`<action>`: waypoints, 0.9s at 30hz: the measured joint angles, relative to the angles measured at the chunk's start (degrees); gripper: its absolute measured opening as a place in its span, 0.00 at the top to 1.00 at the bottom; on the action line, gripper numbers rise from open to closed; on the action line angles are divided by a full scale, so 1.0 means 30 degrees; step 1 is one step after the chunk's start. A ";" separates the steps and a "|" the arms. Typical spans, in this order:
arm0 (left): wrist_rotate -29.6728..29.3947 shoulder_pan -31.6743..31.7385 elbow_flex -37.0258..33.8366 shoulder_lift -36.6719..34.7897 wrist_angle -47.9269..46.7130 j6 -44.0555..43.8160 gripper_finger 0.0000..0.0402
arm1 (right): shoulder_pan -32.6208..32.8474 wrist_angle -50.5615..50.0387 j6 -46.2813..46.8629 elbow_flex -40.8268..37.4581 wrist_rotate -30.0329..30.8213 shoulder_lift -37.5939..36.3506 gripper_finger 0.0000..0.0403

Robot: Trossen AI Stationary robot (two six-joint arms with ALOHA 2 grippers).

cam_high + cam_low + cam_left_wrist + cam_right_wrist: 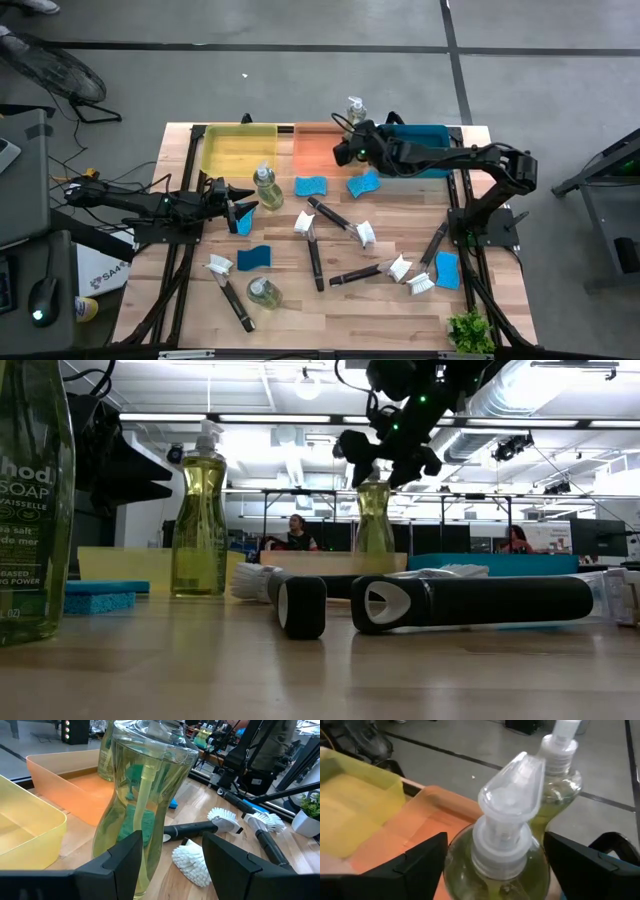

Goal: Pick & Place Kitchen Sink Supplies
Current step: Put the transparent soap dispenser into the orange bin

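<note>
On the tabletop (330, 300) we see the yellow tray (238, 150), orange tray (318, 150) and blue tray (425, 165) lined along the far edge. Our right end effector (347, 150) hangs over the orange tray, fingers spread on either side of a soap bottle (507, 855) standing upright in it, its pump cap between them; a second bottle (560, 780) stands just behind. Our left end effector (243, 207) reaches another soap bottle (266, 188) near the yellow tray, fingers spread around its body. Brushes (335, 220) and blue sponges (311, 186) lie scattered nearby.
</note>
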 joint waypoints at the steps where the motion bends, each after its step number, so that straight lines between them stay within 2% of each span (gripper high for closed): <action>1: 0.0001 0.0000 0.0005 0.0001 0.0000 0.0000 0.50 | -0.0002 -0.0010 0.0000 0.0000 0.0152 -0.0003 0.17; 10: 0.0004 0.0003 -0.0001 0.0001 0.0000 0.0006 0.50 | 0.0000 -0.0170 0.0000 0.0000 0.0754 0.0019 0.03; 27: 0.0001 0.0001 0.0000 0.0000 0.0000 0.0004 0.50 | 0.0022 -0.2077 -0.0845 -0.0015 0.1238 -0.2477 0.02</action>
